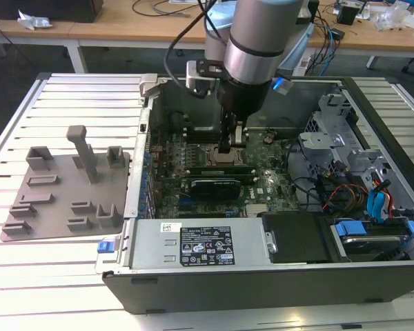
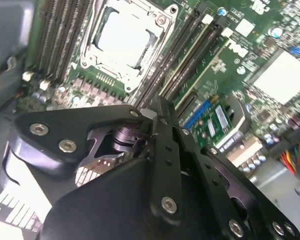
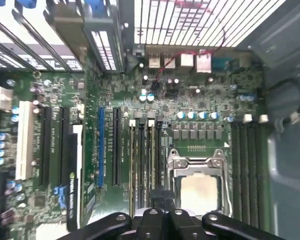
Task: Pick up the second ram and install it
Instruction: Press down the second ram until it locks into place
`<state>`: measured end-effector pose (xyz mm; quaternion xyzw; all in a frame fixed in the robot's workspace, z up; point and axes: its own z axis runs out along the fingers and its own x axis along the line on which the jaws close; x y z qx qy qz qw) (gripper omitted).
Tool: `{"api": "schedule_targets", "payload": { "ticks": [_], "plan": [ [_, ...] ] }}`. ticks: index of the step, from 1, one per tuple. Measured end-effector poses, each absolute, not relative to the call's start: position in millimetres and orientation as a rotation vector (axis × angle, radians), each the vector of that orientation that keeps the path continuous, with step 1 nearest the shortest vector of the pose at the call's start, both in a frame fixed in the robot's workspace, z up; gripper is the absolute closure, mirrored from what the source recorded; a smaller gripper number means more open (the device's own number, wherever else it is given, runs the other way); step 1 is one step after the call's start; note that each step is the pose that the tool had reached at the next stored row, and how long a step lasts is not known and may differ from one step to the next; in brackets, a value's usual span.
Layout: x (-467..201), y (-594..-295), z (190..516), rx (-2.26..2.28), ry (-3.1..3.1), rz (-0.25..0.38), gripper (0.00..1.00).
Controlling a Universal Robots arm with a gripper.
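Observation:
My gripper (image 1: pixel 229 146) hangs inside the open computer case, its fingers shut together with nothing visible between them. Its tips are at the near edge of the processor socket (image 1: pixel 224 155). Right beside them, a long thin green stick, the ram (image 1: pixel 217 167), stands in a slot along the socket's front side. I cannot tell whether the tips touch it. In the first wrist view the gripper (image 3: pixel 162 197) sits over the memory slots (image 3: pixel 142 160) next to the socket (image 3: pixel 199 187). The second wrist view shows the gripper (image 2: pixel 152 112) just off the socket (image 2: pixel 122 40).
A black rectangular card (image 1: pixel 210 186) lies in front of the ram. The grey plastic tray (image 1: pixel 65 189) with upright blocks sits on the slatted table at the exterior view's left. The power supply (image 1: pixel 200 248), drive cage (image 1: pixel 338 145) and cables (image 1: pixel 362 200) crowd the case's front and right.

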<state>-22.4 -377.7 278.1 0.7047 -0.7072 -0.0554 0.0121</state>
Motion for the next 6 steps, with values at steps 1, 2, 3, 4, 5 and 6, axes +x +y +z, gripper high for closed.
{"api": "schedule_targets", "payload": {
  "ticks": [1,2,3,4,5,6],
  "plan": [
    [-22.3,-377.8,278.7,2.197,-2.205,-0.173,0.9],
    [-22.4,-377.7,278.7,2.197,-2.205,-0.173,0.9],
    [-22.3,-377.7,278.7,2.197,-2.205,-0.173,0.9],
    [-22.3,-377.7,278.8,2.197,-2.205,-0.173,0.9],
    [-22.3,-377.7,278.8,2.197,-2.205,-0.173,0.9],
    [-22.3,-377.8,278.9,2.197,-2.205,-0.173,0.9]
  ]
}}
